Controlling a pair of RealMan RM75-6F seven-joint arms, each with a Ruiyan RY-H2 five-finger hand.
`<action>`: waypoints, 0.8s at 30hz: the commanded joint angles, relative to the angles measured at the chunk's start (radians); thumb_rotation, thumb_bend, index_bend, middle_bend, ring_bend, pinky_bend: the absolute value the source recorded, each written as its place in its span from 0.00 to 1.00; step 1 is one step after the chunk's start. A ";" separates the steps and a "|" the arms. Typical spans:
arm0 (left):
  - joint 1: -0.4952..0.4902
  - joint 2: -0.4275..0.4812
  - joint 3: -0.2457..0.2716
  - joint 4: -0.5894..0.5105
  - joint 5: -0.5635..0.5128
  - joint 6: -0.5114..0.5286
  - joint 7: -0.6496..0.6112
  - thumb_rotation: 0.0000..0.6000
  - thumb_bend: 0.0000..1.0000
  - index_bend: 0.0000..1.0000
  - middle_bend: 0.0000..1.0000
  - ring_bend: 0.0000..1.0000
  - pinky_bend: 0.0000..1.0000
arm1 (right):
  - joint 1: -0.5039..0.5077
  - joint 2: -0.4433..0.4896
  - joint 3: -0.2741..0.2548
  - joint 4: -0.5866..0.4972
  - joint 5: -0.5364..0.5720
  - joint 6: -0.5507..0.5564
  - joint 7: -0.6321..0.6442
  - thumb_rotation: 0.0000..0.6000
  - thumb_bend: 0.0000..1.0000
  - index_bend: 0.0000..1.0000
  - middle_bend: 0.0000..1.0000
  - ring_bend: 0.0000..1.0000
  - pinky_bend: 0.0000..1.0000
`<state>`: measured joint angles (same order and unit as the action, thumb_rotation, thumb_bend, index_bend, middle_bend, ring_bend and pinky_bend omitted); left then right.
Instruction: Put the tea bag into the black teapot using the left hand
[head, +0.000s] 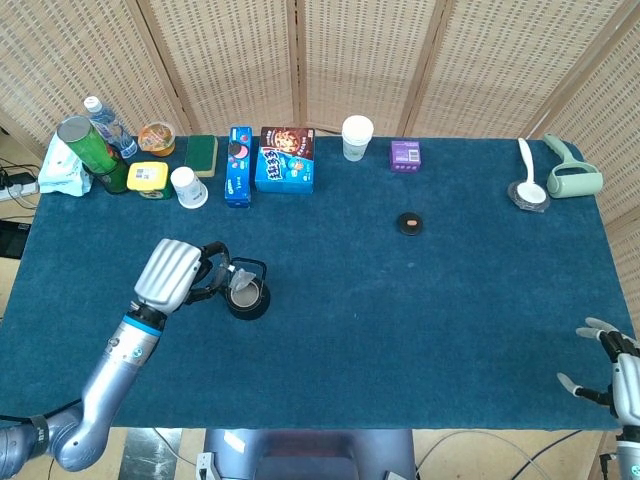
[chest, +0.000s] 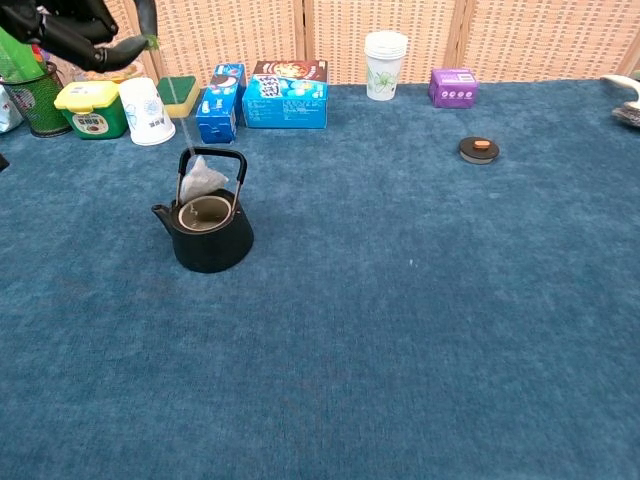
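The left hand (head: 172, 275) is raised above the counter (head: 420, 300), just to the left of the black teapot (chest: 207, 222). Its fingers pinch the small tag at the end of the string, which shows at the top left of the chest view. The tea bag (chest: 201, 179) hangs from this string. It is in the air just above the open mouth of the teapot, inside the arch of the upright handle, a little toward the back left of the opening. It is not yet inside the pot.

I judge that the step in hand is the lowering of the bag. The next move calls for bringing the hand down so that the bag sinks through the opening, and then letting go of the tag. The bag hangs freely, so it may swing; a slow and steady descent is safer. The handle stands directly over the mouth, and the string or the bag could catch on it.

The teapot lid (head: 409, 223) lies well apart to the right and does not disturb. At the far edge stand a white paper cup (head: 188, 187), a yellow tub (head: 148, 179), a blue biscuit box (head: 286, 160) and a purple box (head: 405, 154), all away from the pot. The right hand (head: 610, 365) rests at the near right corner, with fingers spread and holding nothing.
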<state>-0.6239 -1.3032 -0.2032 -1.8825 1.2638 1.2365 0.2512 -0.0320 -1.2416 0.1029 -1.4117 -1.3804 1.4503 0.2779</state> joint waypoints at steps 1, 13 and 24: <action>0.011 0.005 0.009 -0.001 -0.002 -0.001 -0.009 1.00 0.51 0.62 1.00 0.98 0.90 | 0.001 0.001 0.001 -0.003 0.002 -0.001 -0.004 1.00 0.03 0.31 0.23 0.24 0.18; 0.043 0.022 0.032 0.002 -0.002 0.000 -0.012 1.00 0.51 0.62 1.00 0.98 0.90 | -0.001 0.005 0.000 -0.011 -0.001 0.005 -0.009 1.00 0.03 0.31 0.23 0.24 0.18; 0.052 0.020 0.074 0.002 -0.012 -0.050 0.005 1.00 0.51 0.62 1.00 0.98 0.90 | -0.006 0.005 -0.005 -0.016 -0.005 0.012 -0.012 1.00 0.03 0.31 0.23 0.24 0.18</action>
<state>-0.5724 -1.2823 -0.1315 -1.8796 1.2535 1.1893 0.2548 -0.0381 -1.2361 0.0977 -1.4273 -1.3859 1.4624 0.2665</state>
